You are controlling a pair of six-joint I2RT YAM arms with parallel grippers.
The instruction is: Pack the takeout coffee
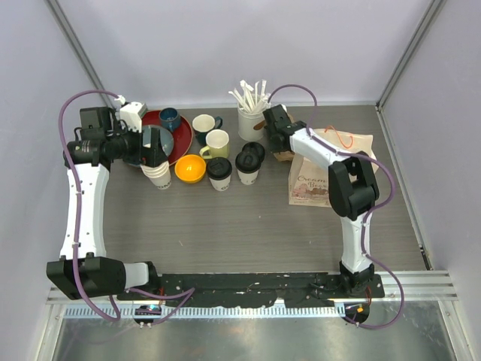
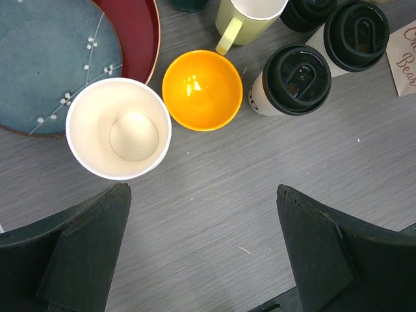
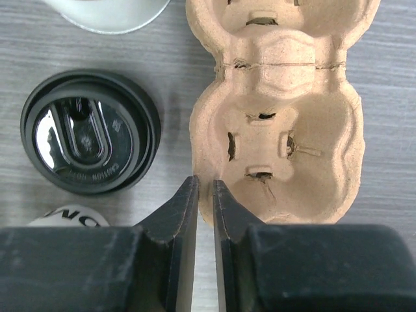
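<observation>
1. Hovering over the worktop (image 2: 214, 195), the left hand (image 2: 201, 195) has its fingers spread wide, with nothing between them.
2. A stack of lidless paper cups (image 2: 118, 129) stands at 11 o'clock from that hand. It is beside a blue plate (image 2: 45, 58) resting on a red plate (image 2: 140, 32).
3. An orange bowl (image 2: 201, 91) sits at 3 o'clock from the stack, with a pale yellow mug (image 2: 250, 19) at its 1 o'clock.
4. The first lidded coffee cup (image 2: 299, 78) stands upright on the worktop, just beside the bowl at its 3 o'clock. The second lidded coffee cup (image 2: 356, 32) stands just beside the first, at its 3 o'clock. Neither cup is in either hand.
5. A spare black lid (image 3: 91, 140) lies at 12 o'clock from the second cup in the overhead view. It is at 9 o'clock from the pulp cup carrier (image 3: 279, 130).
6. The carrier's wells hold nothing.
7. The right hand (image 3: 205, 185) has its fingers almost together, with only a thin slit between them. Its tips are at the carrier's 7 o'clock corner. The rim is pinched.
8. A printed paper bag (image 1: 319, 180) lies at 4 o'clock from the carrier in the overhead view. A white holder of stirrers (image 1: 250, 120) stands at the carrier's 11 o'clock.
</observation>
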